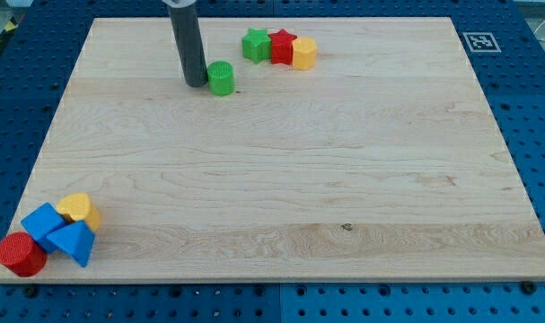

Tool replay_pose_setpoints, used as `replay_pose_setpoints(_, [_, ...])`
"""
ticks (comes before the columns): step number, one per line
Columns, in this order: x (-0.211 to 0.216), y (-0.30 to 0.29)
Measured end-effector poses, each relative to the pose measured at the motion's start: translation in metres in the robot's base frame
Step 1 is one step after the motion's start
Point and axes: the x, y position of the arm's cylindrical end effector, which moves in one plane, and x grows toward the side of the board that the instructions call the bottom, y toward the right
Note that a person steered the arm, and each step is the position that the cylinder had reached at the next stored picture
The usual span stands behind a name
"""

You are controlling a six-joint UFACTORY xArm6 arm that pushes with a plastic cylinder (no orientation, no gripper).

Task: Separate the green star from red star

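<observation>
Nearest, red cylinder (21,254) is irrelevant; fingerless, my tip (197,84) touches green cylinder (221,78), risking shoving red star (282,45) along with green star (255,45).

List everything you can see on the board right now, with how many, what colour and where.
green star: one, green, near the view's top, left end of a touching row of three
red star: one, red, middle of that row, against the green star
yellow block: one, yellow, right end of the row
green cylinder: one, green, left of and below the row
yellow block in the corner: one, yellow, bottom-left cluster
blue blocks: two, blue, same cluster
red cylinder: one, red, at the bottom-left corner
wooden board: one, light wood
marker tag: one, black and white, top-right corner
my tip: one dark rod, just left of the green cylinder
</observation>
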Motion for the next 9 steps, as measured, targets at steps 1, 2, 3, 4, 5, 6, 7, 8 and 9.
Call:
replay_pose_setpoints(1, [0.008,0.001])
replay_pose_setpoints(2, [0.003,0.000])
replay_pose_setpoints(3, [-0.011,-0.003])
replay_pose_setpoints(4, [-0.026,-0.011])
replay_pose_setpoints(5, [-0.049,-0.007])
replay_pose_setpoints(6, [-0.070,0.010])
replay_pose_setpoints(7, [-0.091,0.027])
replay_pose_setpoints(8, [-0.112,0.043])
replay_pose_setpoints(9, [-0.125,0.056])
